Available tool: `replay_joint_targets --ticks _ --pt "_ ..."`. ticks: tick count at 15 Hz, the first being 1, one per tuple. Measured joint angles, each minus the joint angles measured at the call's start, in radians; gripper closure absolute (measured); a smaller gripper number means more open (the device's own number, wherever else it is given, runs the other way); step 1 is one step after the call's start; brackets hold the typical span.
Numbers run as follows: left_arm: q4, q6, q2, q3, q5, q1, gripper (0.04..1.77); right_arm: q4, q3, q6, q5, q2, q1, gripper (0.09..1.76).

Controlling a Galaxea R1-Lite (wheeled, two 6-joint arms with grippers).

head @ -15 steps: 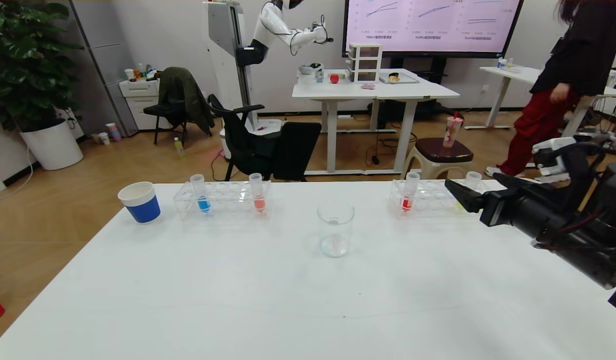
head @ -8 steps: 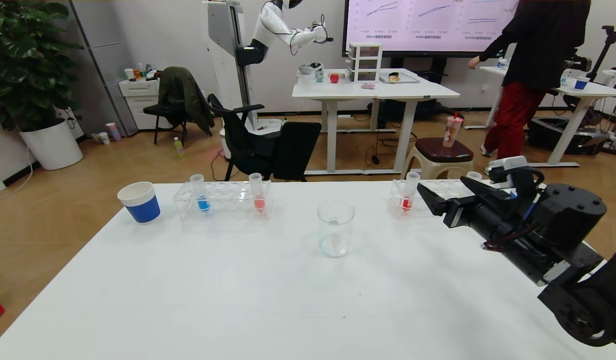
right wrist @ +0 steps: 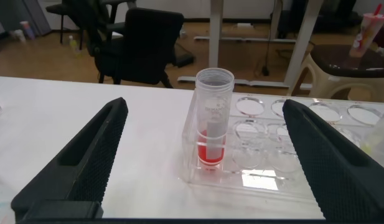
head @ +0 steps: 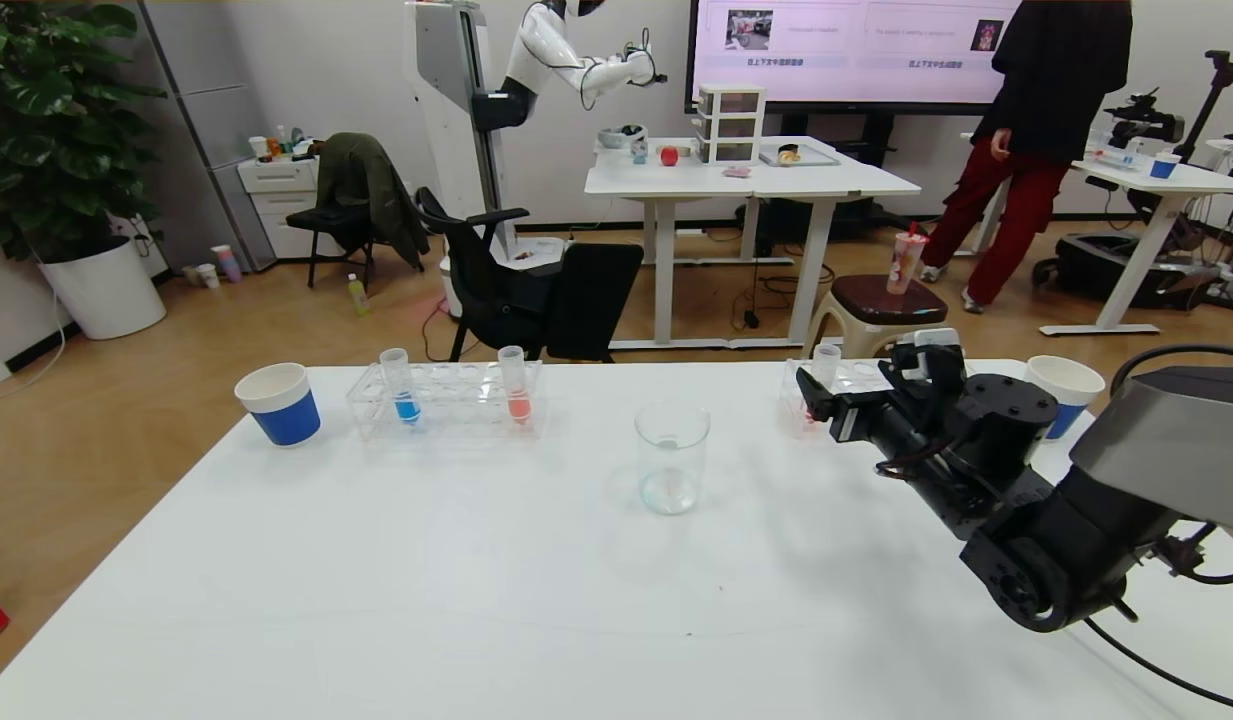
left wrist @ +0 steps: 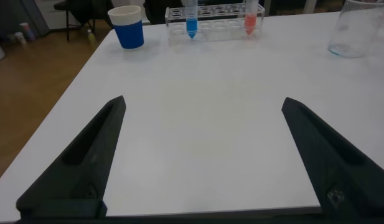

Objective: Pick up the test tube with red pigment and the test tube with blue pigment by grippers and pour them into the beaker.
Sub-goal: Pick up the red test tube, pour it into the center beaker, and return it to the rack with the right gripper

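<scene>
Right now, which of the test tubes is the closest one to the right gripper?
The tube with deep-red liquid, standing alone at the end of the right rack. The open right gripper points at it; the blue tube and salmon tube stand in the left rack.

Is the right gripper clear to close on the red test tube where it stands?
Probably yes: the right gripper is open, the test tube with red pigment stands upright in its rack between the fingers, nothing blocking.

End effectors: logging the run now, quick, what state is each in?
Left end effector: open, empty, low over the white table.
Right end effector: open, empty, facing the red-liquid clear plastic test tube.
</scene>
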Motion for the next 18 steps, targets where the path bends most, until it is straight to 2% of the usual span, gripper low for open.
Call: replay_joint_targets --ticks 7,9,10,11,13,14,15,16,17,18 --pt "0.0 0.0 0.0 0.0 0.0 0.0 0.06 0.052 -0.254 -0.001 -0.004 0.155 -0.027 0.11" --pt "0.0 0.0 0.0 0.0 0.0 0.0 0.06 0.061 -0.293 -0.001 0.003 0.179 -0.03 0.12" --pt "0.0 0.0 0.0 0.0 0.0 0.0 0.06 0.061 -0.303 -0.001 0.004 0.185 -0.03 0.24" --pt "0.0 0.0 0.0 0.0 0.0 0.0 0.06 0.062 -0.309 -0.001 0.005 0.19 -0.03 0.5" --pt "0.0 0.0 0.0 0.0 0.0 0.0 0.06 0.063 -0.314 -0.002 0.011 0.197 -0.03 1.36" --pt "0.0 0.0 0.0 0.0 0.0 0.0 0.06 0.062 -0.315 -0.001 0.015 0.199 -0.03 1.51" --pt "0.0 0.0 0.0 0.0 0.0 0.0 0.06 0.061 -0.316 -0.001 0.015 0.2 -0.029 1.43" --pt "0.0 0.0 0.0 0.0 0.0 0.0 0.06 0.062 -0.316 -0.001 0.016 0.2 -0.029 1.26" --pt "0.0 0.0 0.0 0.0 0.0 0.0 0.06 0.063 -0.316 -0.001 0.014 0.201 -0.027 1.36" --pt "0.0 0.0 0.0 0.0 0.0 0.0 0.06 0.063 -0.316 -0.001 0.015 0.2 -0.027 1.35"
